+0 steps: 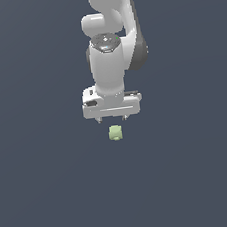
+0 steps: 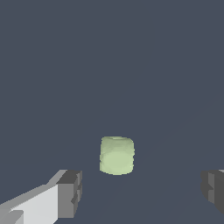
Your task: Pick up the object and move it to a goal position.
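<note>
Arm: white Franka arm [image 1: 110, 60] reaching down from the upper part of the exterior view, wrist pointing straight at the surface.
Gripper: gripper [image 1: 111, 119] hovering just above the cube, fingers [image 2: 70, 192] spread wide apart, gripping nothing.
Object: pale green cube [image 1: 115, 133] resting on the dark grey surface [image 1: 50, 194], sitting between the two fingertips in the wrist view, touching neither.
Surface: showing no visible edges or corners.

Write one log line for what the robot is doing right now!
stage: approach | gripper: open, above cube, not touching | green cube: on surface, between the fingers in wrist view | grasp: not yet
</note>
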You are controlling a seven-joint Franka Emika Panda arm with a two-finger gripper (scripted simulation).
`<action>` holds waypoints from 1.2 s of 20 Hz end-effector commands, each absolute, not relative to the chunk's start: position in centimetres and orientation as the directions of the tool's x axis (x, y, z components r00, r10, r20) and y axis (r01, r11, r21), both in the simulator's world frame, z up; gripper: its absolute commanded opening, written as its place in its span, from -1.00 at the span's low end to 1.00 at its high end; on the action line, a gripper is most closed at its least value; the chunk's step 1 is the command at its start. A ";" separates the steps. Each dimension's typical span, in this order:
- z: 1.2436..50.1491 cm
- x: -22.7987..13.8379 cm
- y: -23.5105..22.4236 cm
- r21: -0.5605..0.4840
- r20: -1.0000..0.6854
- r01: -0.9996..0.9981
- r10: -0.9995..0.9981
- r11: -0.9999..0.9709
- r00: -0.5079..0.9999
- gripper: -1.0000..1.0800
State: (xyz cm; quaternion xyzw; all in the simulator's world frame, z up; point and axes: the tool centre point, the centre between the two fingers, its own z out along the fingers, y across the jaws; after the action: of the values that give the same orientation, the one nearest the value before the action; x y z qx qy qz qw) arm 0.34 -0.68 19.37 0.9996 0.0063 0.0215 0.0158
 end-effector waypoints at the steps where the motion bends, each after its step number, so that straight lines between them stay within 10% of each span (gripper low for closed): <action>1: 19.4 0.3 -0.8 0.035 0.042 0.011 0.013 -0.999 0.999 0.92; 24: 9.2 -2.8 -0.1 0.000 0.001 -0.056 -0.056 -0.998 0.998 0.92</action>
State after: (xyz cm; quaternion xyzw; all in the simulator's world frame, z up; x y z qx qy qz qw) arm -2.64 -0.10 9.57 0.9996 -0.0265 0.0004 0.0007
